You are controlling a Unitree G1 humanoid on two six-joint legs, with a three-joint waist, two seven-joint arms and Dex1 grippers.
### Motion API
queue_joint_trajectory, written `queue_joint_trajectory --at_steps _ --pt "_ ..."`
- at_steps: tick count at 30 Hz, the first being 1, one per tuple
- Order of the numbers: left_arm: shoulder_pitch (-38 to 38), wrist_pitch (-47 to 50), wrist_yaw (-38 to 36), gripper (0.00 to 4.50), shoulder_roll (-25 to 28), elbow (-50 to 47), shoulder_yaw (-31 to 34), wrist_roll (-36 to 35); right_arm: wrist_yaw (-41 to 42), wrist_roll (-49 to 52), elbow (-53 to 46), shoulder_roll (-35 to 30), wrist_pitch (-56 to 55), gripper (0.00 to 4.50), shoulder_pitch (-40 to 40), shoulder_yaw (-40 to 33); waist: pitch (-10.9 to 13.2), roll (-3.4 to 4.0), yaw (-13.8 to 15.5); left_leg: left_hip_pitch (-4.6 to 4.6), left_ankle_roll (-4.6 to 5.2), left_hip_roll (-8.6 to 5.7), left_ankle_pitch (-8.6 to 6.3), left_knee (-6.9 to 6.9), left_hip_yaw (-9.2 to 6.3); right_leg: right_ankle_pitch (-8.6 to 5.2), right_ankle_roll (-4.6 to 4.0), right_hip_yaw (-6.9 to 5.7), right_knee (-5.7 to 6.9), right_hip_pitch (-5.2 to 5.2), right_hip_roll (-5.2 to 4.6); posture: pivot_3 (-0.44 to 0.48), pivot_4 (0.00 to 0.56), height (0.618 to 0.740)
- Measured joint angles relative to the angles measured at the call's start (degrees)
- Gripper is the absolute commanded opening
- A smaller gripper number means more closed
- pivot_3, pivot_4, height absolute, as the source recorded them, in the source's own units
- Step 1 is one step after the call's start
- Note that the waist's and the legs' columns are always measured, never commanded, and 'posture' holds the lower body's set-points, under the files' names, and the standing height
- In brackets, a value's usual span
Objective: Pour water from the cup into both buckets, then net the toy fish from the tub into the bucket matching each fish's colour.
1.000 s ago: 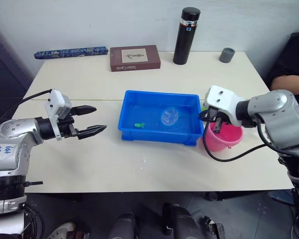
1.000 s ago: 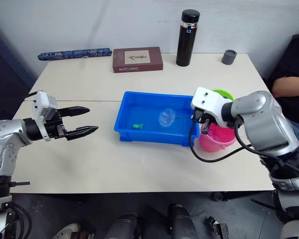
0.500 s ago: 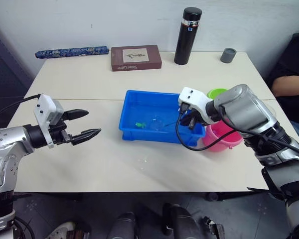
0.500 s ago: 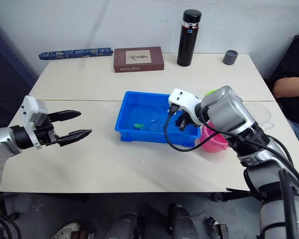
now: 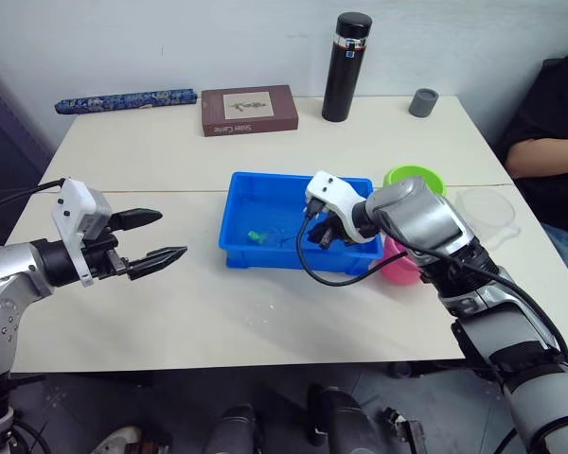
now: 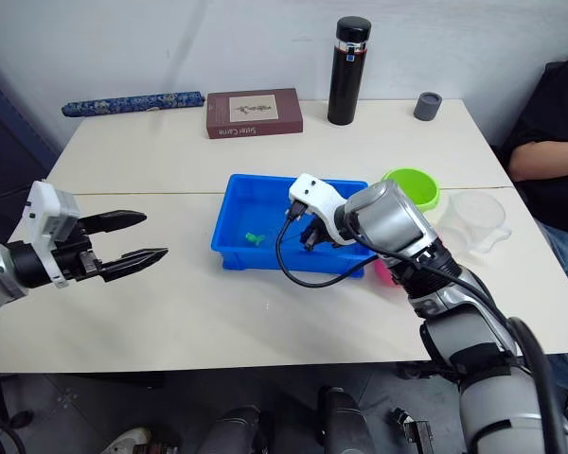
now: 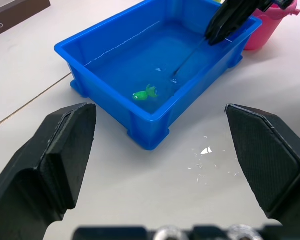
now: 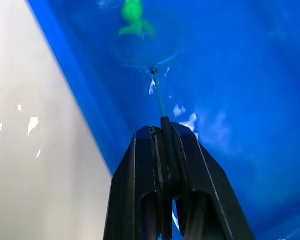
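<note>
The blue tub (image 5: 265, 253) holds water and one green toy fish (image 5: 256, 235). My right gripper (image 5: 324, 230) reaches into the tub, shut on the net's thin wire handle (image 8: 157, 95). The net's hoop (image 8: 140, 50) lies low in the water right by the green fish (image 8: 132, 17); I cannot tell whether the fish is inside it. The lime green bucket (image 5: 414, 180) stands right of the tub, and the pink bucket (image 5: 400, 262) sits partly hidden behind my right arm. Further right is the clear cup (image 5: 488, 213). My left gripper (image 5: 170, 235) hovers open, left of the tub.
A black flask (image 5: 346, 66), a brown book (image 5: 249, 110), a small grey cap (image 5: 422, 102) and a dark blue folded umbrella (image 5: 123, 98) line the table's far edge. A person's arm (image 5: 549, 151) rests at the right edge. Water drops (image 7: 205, 152) dot the table before the tub.
My right gripper has carried the net leftward from above the pink bucket down into the tub, toward the green fish. The left gripper stays open and has hardly moved.
</note>
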Motion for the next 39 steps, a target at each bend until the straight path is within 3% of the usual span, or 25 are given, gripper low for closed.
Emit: queue_joint_trajectory --at_steps 4,11,23,30,39 --pt "-0.76 -0.08 0.0 4.44 0.0 0.14 -0.41 0.0 -1.17 3.68 -0.5 0.97 3.59 0.0 -0.01 -4.69 0.0 0.0 0.13 -0.01 0.0 0.0 0.0 -0.01 -0.02 0.0 0.0 -0.01 -0.01 0.0 -0.01 0.0 0.15 0.74" --pt "-5.52 -2.43 -0.63 4.44 -0.1 3.03 -4.07 0.3 -1.29 9.11 -6.07 -2.84 9.38 0.0 -0.03 -9.28 0.0 0.0 0.08 -0.01 0.0 -0.01 0.0 -0.06 -0.03 0.0 0.0 -0.01 -0.04 0.0 -0.01 0.0 0.15 0.74" --pt "-15.0 -7.62 -5.25 4.44 -0.63 11.93 -12.17 3.15 -6.3 12.85 -13.03 -8.29 8.9 0.0 7.02 -17.14 0.0 0.0 0.04 0.0 0.0 -0.02 0.01 -0.21 0.01 0.0 0.0 -0.02 -0.11 -0.02 0.01 0.0 0.15 0.74" --pt "-15.87 -10.47 -5.34 4.44 -5.57 12.28 -16.91 5.1 -7.93 16.31 -21.38 -14.42 7.2 0.0 14.54 -25.95 0.0 0.0 0.71 -0.02 0.03 -0.06 0.03 -0.25 0.01 0.01 0.02 -0.01 -0.18 0.01 -0.02 0.0 0.15 0.74" --pt "-22.71 -15.0 -6.44 4.44 -11.22 17.23 -20.01 6.88 -10.94 16.71 -18.08 -26.28 5.26 0.0 16.68 -35.87 0.0 0.0 1.65 0.02 0.04 -0.08 0.05 -0.26 0.04 0.01 0.02 -0.01 -0.19 0.05 -0.01 0.0 0.15 0.74"
